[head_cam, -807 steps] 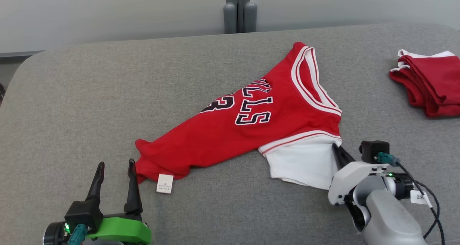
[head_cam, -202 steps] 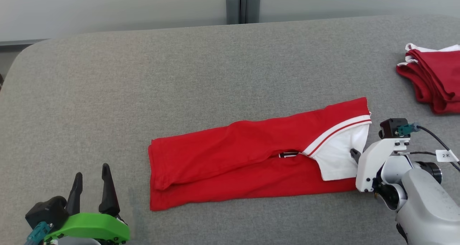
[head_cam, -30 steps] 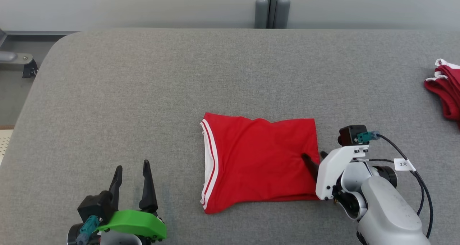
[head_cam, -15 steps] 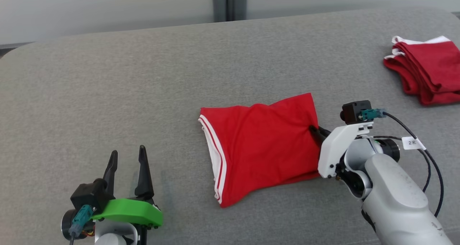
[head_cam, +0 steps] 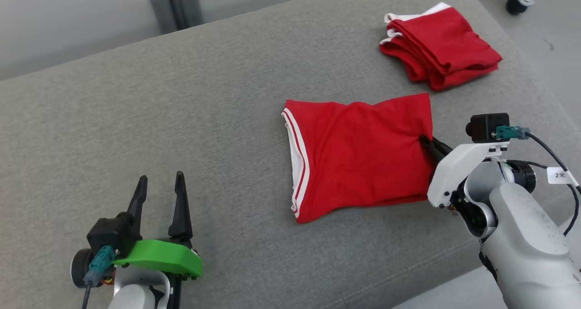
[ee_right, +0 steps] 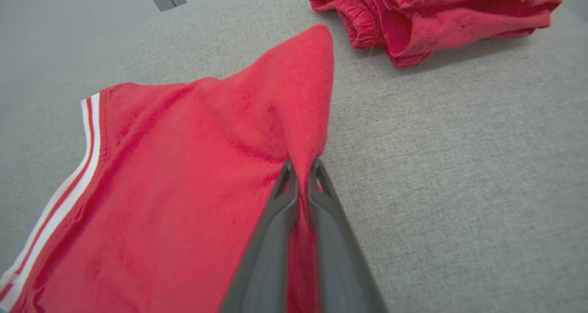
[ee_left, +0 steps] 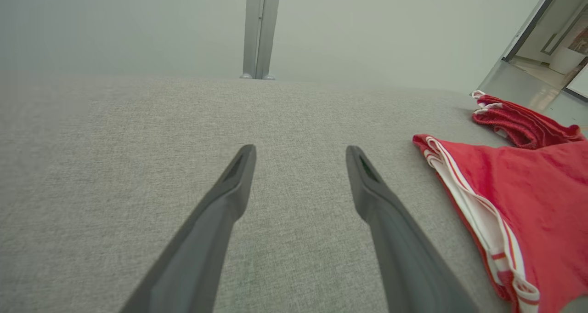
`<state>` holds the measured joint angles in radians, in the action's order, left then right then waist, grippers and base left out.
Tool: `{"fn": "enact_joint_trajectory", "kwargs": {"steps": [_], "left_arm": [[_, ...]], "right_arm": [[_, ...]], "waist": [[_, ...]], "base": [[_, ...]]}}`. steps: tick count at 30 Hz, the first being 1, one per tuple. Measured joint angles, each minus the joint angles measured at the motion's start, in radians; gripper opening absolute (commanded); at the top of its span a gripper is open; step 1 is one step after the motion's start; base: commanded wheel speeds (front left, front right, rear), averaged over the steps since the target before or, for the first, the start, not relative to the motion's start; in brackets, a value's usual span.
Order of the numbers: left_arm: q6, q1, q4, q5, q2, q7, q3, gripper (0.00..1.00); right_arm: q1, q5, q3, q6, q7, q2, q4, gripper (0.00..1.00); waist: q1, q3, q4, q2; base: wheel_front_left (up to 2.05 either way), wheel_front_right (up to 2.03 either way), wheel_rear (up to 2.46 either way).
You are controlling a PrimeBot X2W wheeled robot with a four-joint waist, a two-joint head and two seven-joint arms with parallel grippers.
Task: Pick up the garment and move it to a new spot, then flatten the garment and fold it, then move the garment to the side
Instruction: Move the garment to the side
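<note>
Right claw [ee_right: 302,164] clamped on folded garment [head_cam: 358,150] — striped edge leftward; left claw [head_cam: 161,178] apart.

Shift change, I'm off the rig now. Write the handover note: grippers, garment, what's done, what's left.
Right gripper: shut on the folded red garment, fingers pinching its right edge.
Left gripper: open, holding nothing, above the grey padded surface, apart from the garment.
Garment: a rough rectangle, striped edge toward the left gripper; a pile of folded red garments lies beyond it, a gap between.
Done: flattening and folding, by the look of it.
Left: move the garment aside, probably by the pile, then release.
</note>
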<state>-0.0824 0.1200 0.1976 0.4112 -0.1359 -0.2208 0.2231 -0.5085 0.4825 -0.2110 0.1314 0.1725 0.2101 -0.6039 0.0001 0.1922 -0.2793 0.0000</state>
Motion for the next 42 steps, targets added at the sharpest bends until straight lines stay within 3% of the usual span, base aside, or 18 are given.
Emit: {"fn": "enact_joint_trajectory", "kwargs": {"steps": [6,13,26,36,42], "left_arm": [[-0.001,0.001,-0.01,-0.001,-0.006,0.015,0.012,1.0],[-0.006,-0.002,-0.002,0.001,0.002,0.012,0.022,1.0],[-0.006,-0.018,0.021,0.018,0.028,-0.014,0.035,1.0],[0.001,-0.015,0.03,0.019,0.031,-0.023,0.047,1.0],[0.003,0.0,0.023,0.014,0.027,-0.024,0.058,1.0]], "right_arm": [[-0.012,0.0,-0.001,0.0,-0.034,-0.004,-0.007,0.0],[-0.052,-0.011,-0.003,0.0,-0.045,0.022,-0.016,0.0],[-0.245,-0.082,0.007,0.0,0.049,0.189,-0.055,0.0],[-0.369,-0.143,0.018,0.0,0.079,0.324,-0.164,0.0],[-0.435,-0.193,0.025,0.0,0.081,0.42,-0.238,0.0]], "waist": [[0.0,0.021,-0.072,0.0],[0.0,0.021,-0.05,0.0],[0.0,-0.031,0.101,0.0],[0.0,-0.035,0.229,0.0],[0.0,0.006,0.273,0.0]], "base": [[0.0,0.0,0.0],[0.0,0.0,0.0],[0.0,0.0,0.0],[0.0,0.0,0.0],[0.0,0.0,0.0]]}}
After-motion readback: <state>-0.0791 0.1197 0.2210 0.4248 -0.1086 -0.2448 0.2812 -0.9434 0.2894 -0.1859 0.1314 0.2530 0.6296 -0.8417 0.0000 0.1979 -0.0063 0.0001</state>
